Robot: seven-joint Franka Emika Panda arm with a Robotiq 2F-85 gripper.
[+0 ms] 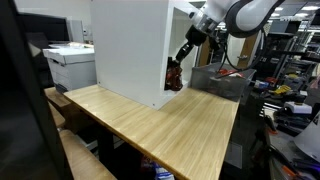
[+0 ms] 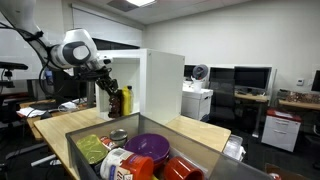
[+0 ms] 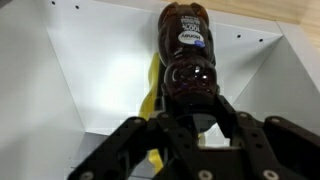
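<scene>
My gripper point(image 3: 190, 118) is shut on a dark brown honey bottle point(image 3: 187, 50) with a blue and white label, its fingers clamped on either side of the bottle's top. The bottle point(image 1: 174, 76) is at the open side of a white cabinet point(image 1: 130, 45) that stands on the wooden table point(image 1: 170, 130). In the wrist view a yellow object point(image 3: 150, 98) shows behind the bottle, against the cabinet's white inner wall. In an exterior view the gripper point(image 2: 108, 86) holds the bottle point(image 2: 114, 102) beside a yellowish bottle point(image 2: 126, 100).
A grey bin point(image 2: 85, 135) in the foreground holds a purple bowl point(image 2: 150, 146), a can point(image 2: 118, 135), a green item and a red one. A storage box point(image 1: 70, 62) stands beyond the table. Desks with monitors point(image 2: 250, 78) fill the room behind.
</scene>
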